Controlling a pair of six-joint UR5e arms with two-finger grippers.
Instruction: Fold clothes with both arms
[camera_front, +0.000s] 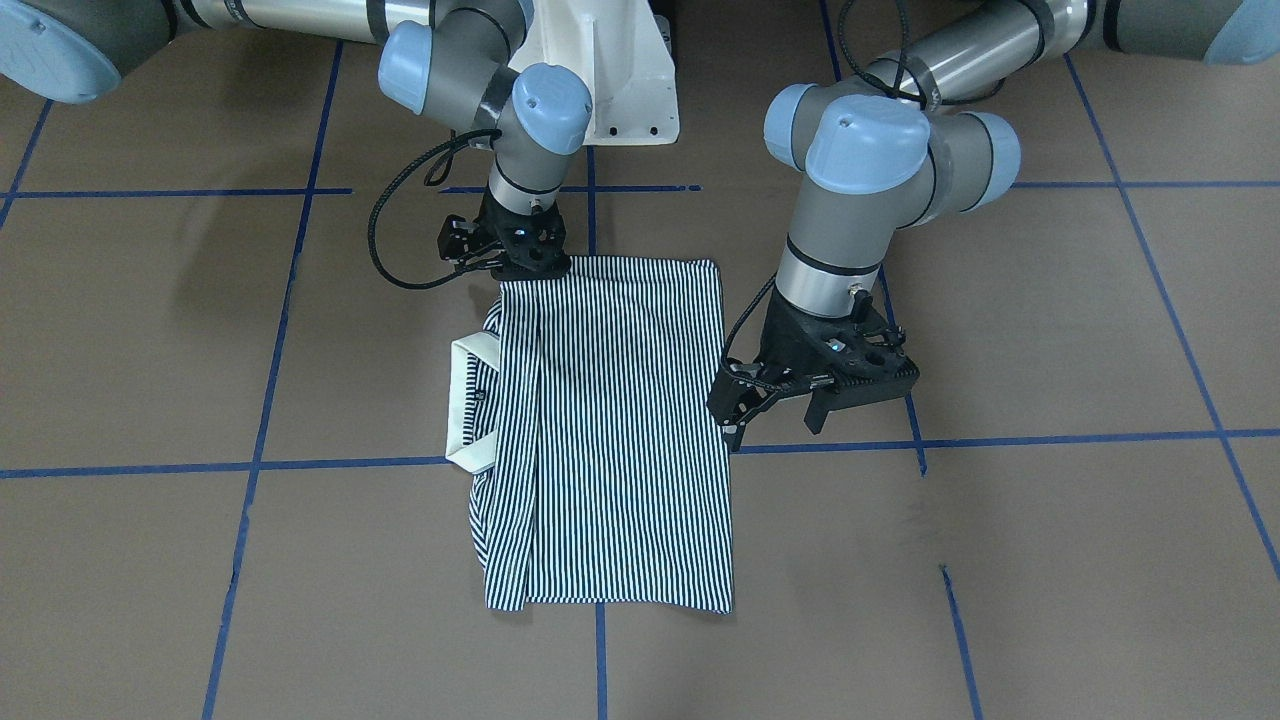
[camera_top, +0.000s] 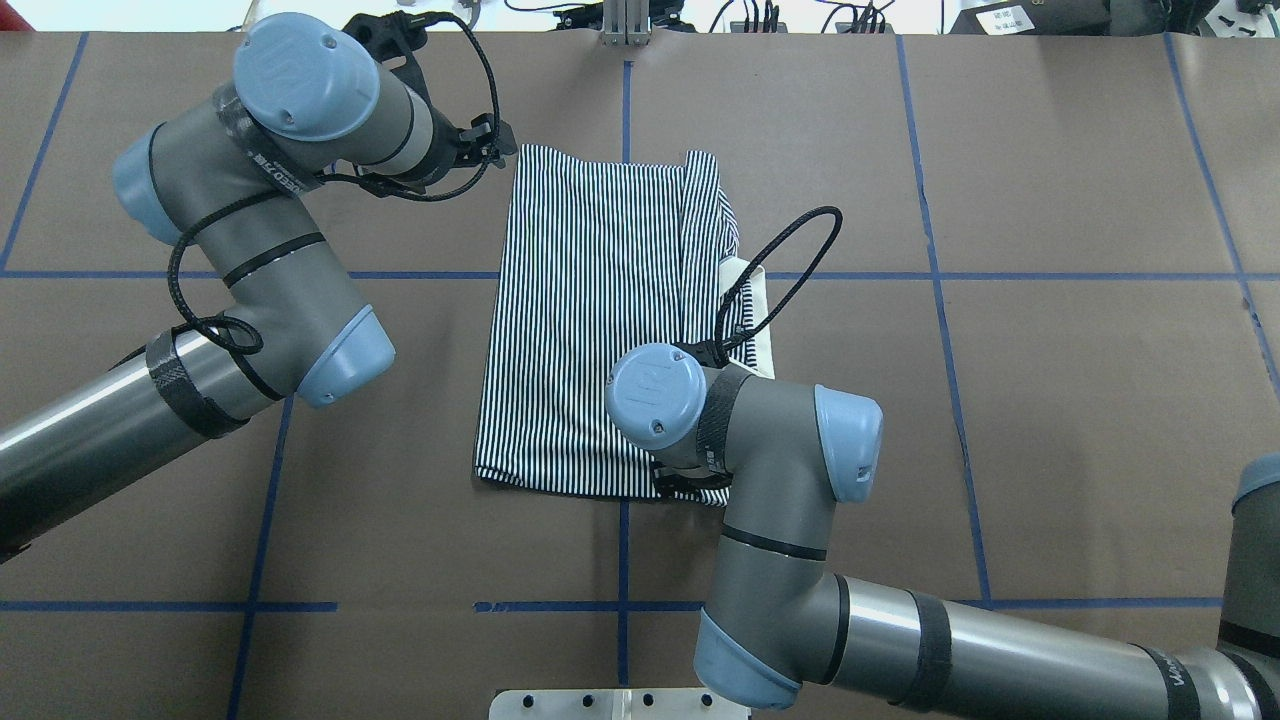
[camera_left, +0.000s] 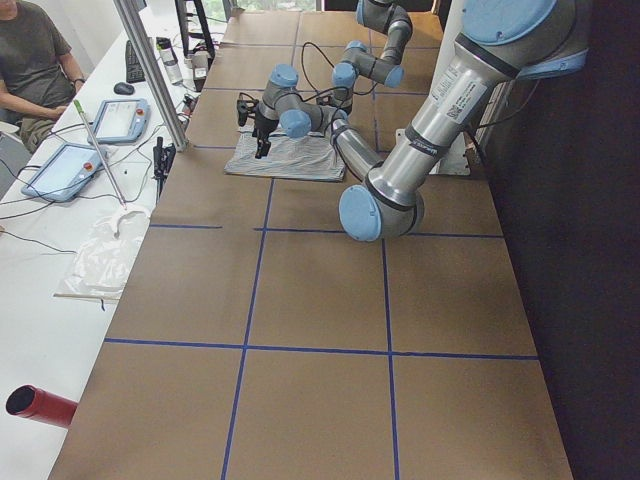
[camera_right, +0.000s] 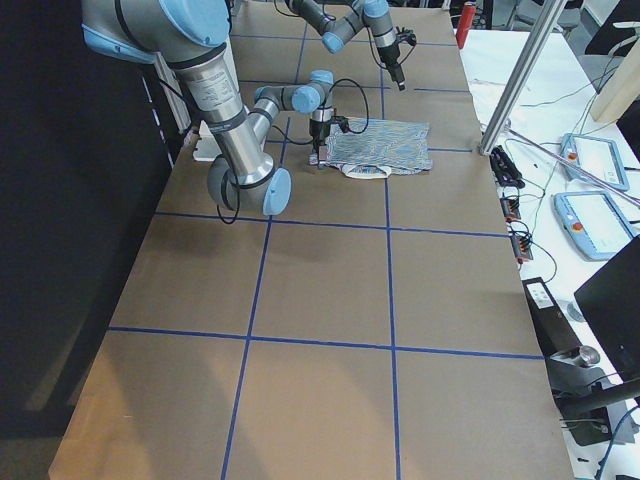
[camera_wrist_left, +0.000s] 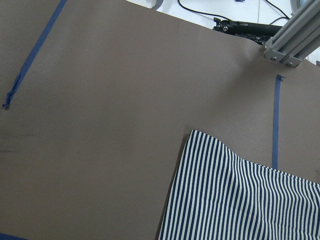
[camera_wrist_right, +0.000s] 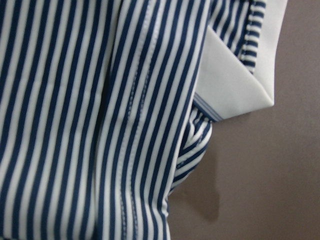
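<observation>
Seeing 1 striped polo shirt lying flat on the brown table, folded into a long rectangle with the sleeves tucked in. Noting 4 edges: the near edge lying close to the robot's base, the far edge reaching toward the operators' side, a straight edge facing the robot's left, and a bunched edge on the robot's right with the cream collar sticking out past it. Finding brown surface crossed by blue tape lines stretching wide on every side of the cloth.

Watching the left gripper hanging raised above the table beside the shirt's left edge, toward its far corner, with fingers spread wide apart, gripping nothing and touching nothing. Looking down from its wrist camera on 1 striped corner and the table beside it.

Finding the right gripper lowered to the shirt's near corner on the robot's right, right at the fabric. Keeping it wide open, not clamped on the cloth, with the fingertips hidden under the wrist in the overhead view and the close wrist view filled by stripes and collar.

Counting 1 shirt, 1 collar, 2 arms, namely left arm and right arm, and 2 grippers.
</observation>
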